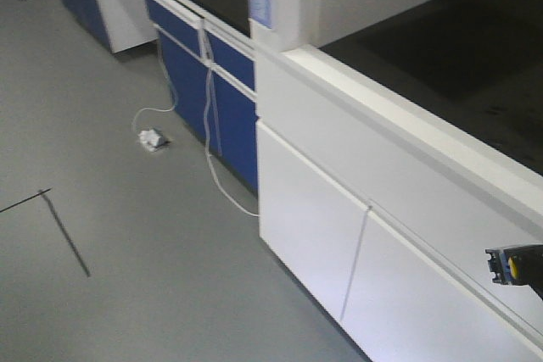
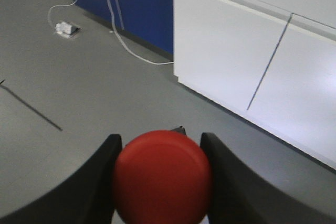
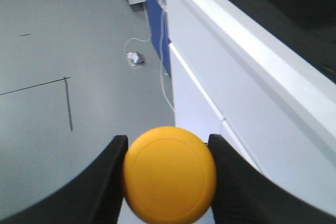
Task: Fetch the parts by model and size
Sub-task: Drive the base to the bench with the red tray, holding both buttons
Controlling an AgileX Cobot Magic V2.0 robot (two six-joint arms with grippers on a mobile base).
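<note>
In the left wrist view a red mushroom-capped push-button switch (image 2: 163, 177) fills the space between the two black fingers, and my left gripper (image 2: 161, 174) is shut on it, held above the grey floor. The right wrist view has a yellow-capped switch (image 3: 169, 174) clamped the same way in my right gripper (image 3: 168, 174). At the right edge of the front view the yellow switch (image 1: 514, 266) on its dark base pokes into frame beside the white cabinet. The left gripper does not appear in the front view.
A white cabinet (image 1: 356, 209) with a dark countertop (image 1: 458, 48) runs along the right. Blue-fronted cabinets (image 1: 212, 91) stand further back. A white cable and a floor socket (image 1: 153, 137) lie on the grey floor (image 1: 127, 252), with dark lines marked on it.
</note>
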